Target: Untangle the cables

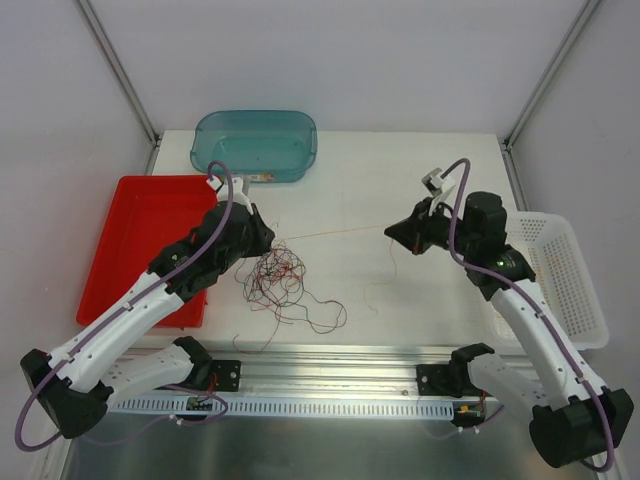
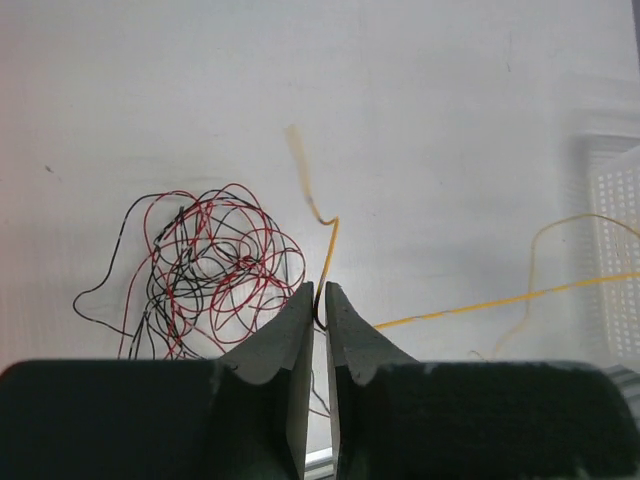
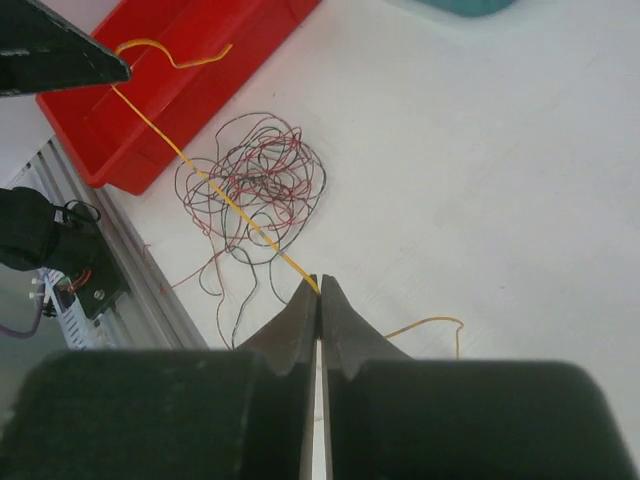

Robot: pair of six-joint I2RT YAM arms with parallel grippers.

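A: From the left, then: the tray (image 1: 125,240) is passed over, and the left hand (image 1: 268,238) is found just above the tangle (image 1: 275,278). How is it set?

B: Pinched together. In the left wrist view the yellow cable (image 2: 480,304) is seen nipped between the closed fingers, with its short end curling up past the tips.

A: And the tangle itself?

B: It is seen lying on the table (image 1: 400,170), near the front rail. Red and black strands are looped through each other, and a few loose tails are trailed toward the near edge. Nothing there has been parted, as far as can be seen.

A: Across the middle, a yellow line is drawn.

B: Tight, too. It is stretched from hand to hand, and the right hand (image 1: 392,231) is clamped shut on it, with a slack tail dropped below to the table. The basket (image 1: 565,280) is set well apart at the far right.

A: So how much can be counted as done?

B: One cable of three, at a guess. The yellow cable is judged pulled out, but in the right wrist view it is seen crossing over the tangle, so whether it is quite free cannot be told. The red and the black are yet to be separated.
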